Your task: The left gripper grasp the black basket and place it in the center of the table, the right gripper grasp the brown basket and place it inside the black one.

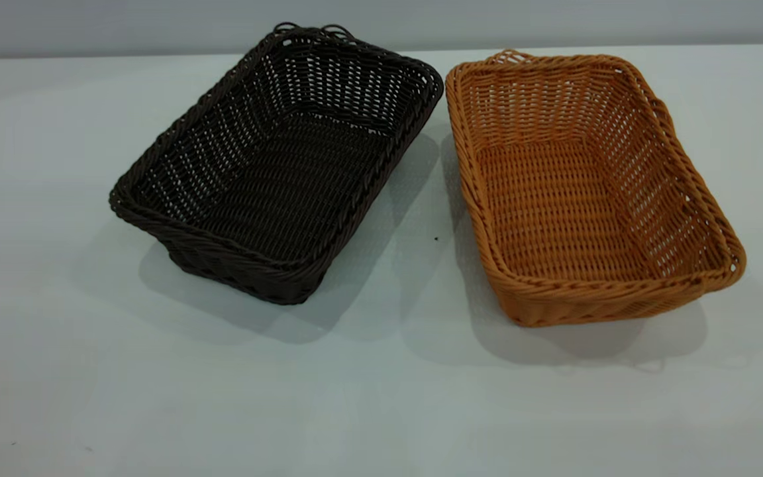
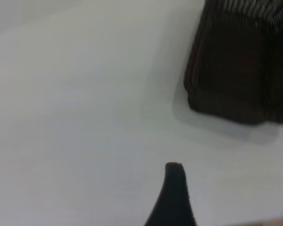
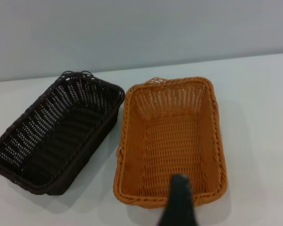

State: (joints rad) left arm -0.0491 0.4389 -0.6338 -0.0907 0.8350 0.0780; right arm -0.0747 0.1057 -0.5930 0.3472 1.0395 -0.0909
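Black basket (image 1: 275,165) on table (image 1: 57,371), skewed, just left of brown basket (image 1: 587,192), far corners nearly touching. Neither held. L gripper (image 2: 172,197) short of black, R gripper (image 3: 179,200) over brown's near rim; jaws can't tell, one finger visible each. Risk: dragging black could bump brown.

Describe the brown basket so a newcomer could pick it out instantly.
On the pale table two woven rectangular baskets sit side by side, both empty. The brown basket is the exterior view's right-hand one. Its orange-tan colour sets it apart from the near-black basket beside it.
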